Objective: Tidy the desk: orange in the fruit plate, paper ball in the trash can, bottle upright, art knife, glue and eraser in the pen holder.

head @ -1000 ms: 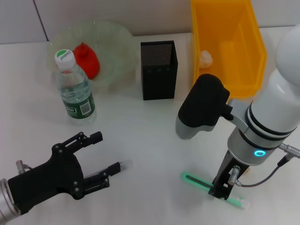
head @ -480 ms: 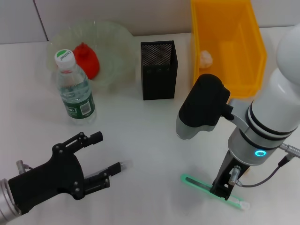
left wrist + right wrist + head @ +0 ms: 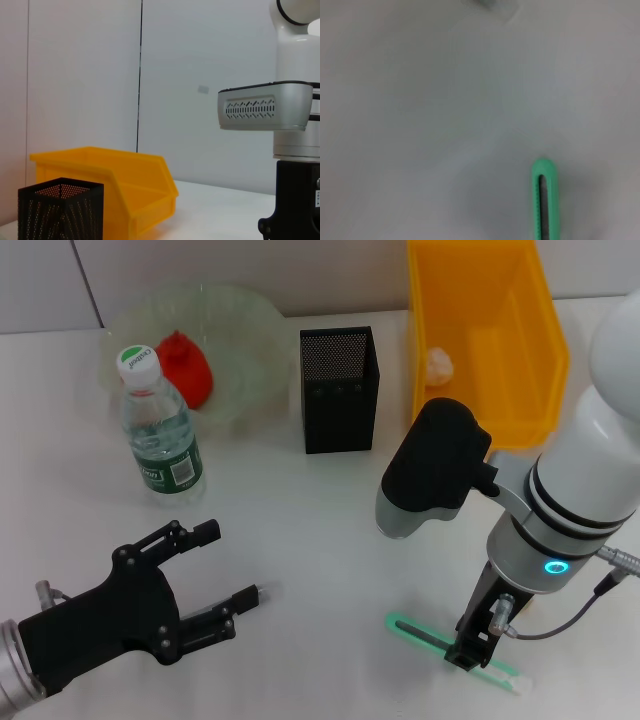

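Since a second ago the art knife has hardly moved under the right claw, and everything else keeps its place. At the near left, the left claw hovers over the white counter, its two black fingers spread and grasping nothing. Beyond it stands one clear plastic bottle, upright, with a green-and-white cap and a green label. Behind the bottle sits one translucent, wavy-rimmed fruit plate with one reddish-orange round fruit, the orange, in it. At the centre stands one black mesh pen holder, square and open-topped. Far right is one glossy yellow plastic bin, the trash can, with one crumpled white paper ball inside. At the near right the slim green knife lies flat on the counter, the right claw down on its middle; whether those fingers are clenched cannot be told.
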Tool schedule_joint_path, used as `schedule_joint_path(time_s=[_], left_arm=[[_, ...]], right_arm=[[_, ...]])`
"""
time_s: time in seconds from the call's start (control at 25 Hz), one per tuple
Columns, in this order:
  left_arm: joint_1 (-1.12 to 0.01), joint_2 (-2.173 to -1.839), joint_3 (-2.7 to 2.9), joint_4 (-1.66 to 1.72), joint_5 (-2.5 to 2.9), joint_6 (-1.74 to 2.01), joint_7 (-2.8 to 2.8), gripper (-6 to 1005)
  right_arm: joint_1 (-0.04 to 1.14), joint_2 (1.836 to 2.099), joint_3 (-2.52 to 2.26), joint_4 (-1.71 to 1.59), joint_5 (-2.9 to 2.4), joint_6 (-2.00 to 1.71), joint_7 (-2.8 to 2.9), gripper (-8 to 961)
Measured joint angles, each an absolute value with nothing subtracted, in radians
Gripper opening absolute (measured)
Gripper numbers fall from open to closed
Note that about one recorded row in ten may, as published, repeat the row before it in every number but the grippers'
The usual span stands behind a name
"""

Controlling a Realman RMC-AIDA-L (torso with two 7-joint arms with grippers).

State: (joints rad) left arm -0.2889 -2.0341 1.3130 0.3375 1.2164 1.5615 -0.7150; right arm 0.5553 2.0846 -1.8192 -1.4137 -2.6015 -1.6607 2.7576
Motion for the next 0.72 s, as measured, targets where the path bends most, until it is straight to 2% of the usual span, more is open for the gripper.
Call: schedule_joint_path(time_s=[0.2, 0.4, 0.72], left_arm=[[-0.290, -2.034, 1.313, 0.338, 1.216, 1.562, -0.716, 815], [-0.290, -2.035, 1.313, 0.337, 1.216, 1.562, -0.716, 815], [-0.290, -2.036, 1.313, 0.337, 1.216, 1.562, -0.714, 815]], right_arm=[[0.555, 2.085, -1.819, -1.418, -2.601, -1.659, 2.758, 205], [0.554, 2.086, -1.820, -1.418, -2.600, -1.659, 2.761, 347], [0.555, 2.088, -1.821, -1.408, -2.600, -1.653, 2.763, 301]])
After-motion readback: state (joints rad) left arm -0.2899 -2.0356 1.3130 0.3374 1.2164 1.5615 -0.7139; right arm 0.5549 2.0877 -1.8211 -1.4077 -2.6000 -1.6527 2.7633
